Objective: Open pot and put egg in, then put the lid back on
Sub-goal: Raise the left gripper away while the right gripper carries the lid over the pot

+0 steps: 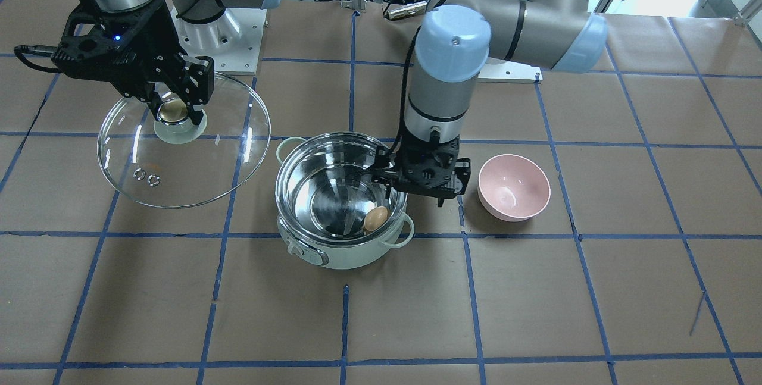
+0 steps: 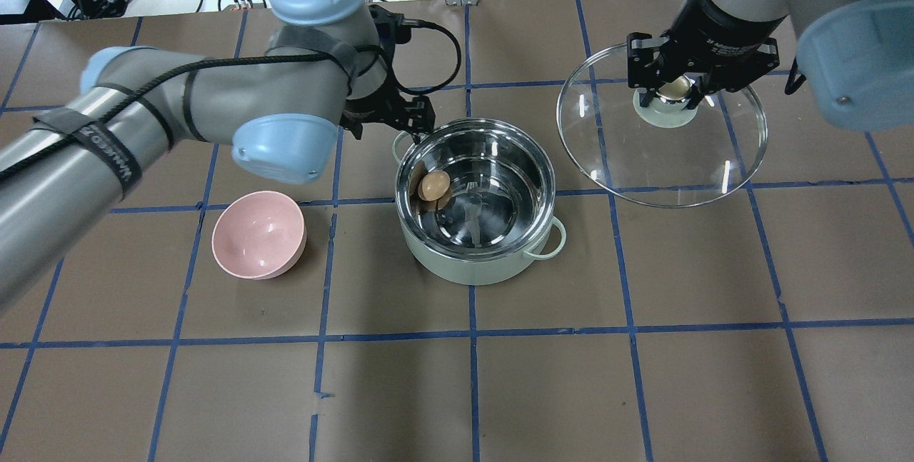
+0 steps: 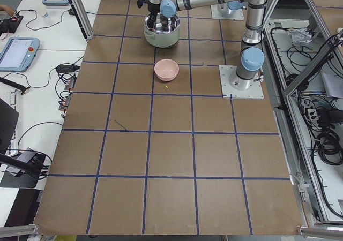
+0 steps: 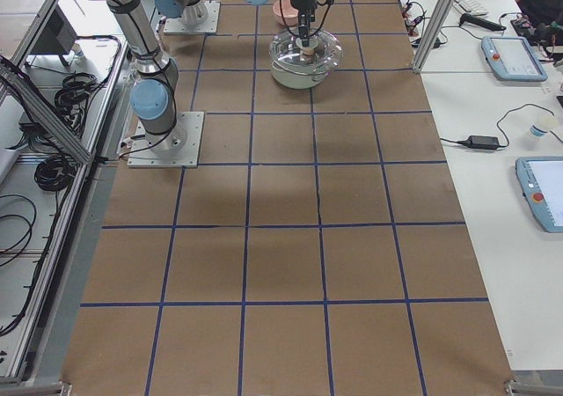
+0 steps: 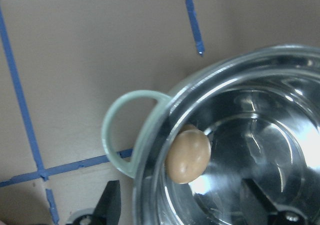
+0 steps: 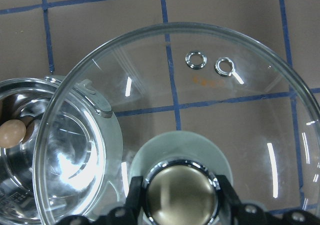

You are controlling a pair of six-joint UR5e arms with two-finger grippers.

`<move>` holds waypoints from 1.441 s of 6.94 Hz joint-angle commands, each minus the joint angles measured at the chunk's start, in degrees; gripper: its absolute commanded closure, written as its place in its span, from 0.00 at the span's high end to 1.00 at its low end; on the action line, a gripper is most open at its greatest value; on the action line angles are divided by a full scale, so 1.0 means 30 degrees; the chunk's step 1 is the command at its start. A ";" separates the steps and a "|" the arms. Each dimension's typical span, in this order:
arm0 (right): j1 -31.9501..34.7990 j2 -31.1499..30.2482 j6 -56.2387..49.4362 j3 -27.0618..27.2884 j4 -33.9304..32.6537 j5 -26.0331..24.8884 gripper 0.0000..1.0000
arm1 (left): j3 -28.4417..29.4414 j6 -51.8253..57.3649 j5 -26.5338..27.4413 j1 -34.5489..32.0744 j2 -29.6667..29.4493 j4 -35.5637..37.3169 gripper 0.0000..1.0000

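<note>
The egg (image 1: 375,218) lies inside the pot (image 1: 351,257), low against the steel wall on the robot's left side. The left wrist view shows it closest: the egg (image 5: 188,156) touches the wall just inside one loop handle (image 5: 112,135). The overhead view has the egg (image 2: 433,186) with its reflection beside it, and the pot (image 2: 464,265) open. Only the front and right wrist views show the pot's control panel (image 1: 309,254).

The left gripper (image 1: 437,191) hangs at that side of the pot, near the rim. From above, the gripper (image 2: 389,123) is mostly hidden under its arm. Its own camera shows the two fingers (image 5: 110,205) set well apart, gripping nothing.

The lid (image 2: 664,162) is off the pot, to the robot's right. The right gripper (image 2: 671,94) holds it by the knob (image 2: 673,88). The right wrist view makes the grip plain: black fingers (image 6: 134,195) press the knob (image 6: 181,195) from both sides. It also shows the two vent rings (image 6: 196,59) and the pot's rim seen through the glass. In the right side view lid and pot overlap and cannot be separated. The overhead view shows them apart.

A pink bowl (image 1: 514,187) stands on the table (image 1: 536,301) just beyond the left gripper.
</note>
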 commanded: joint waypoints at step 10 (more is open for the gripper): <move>0.6900 0.5065 0.7608 -0.0016 -0.5773 -0.0001 0.28 | 0.3205 0.2479 0.0484 0.4498 0.4968 -0.9874 0.99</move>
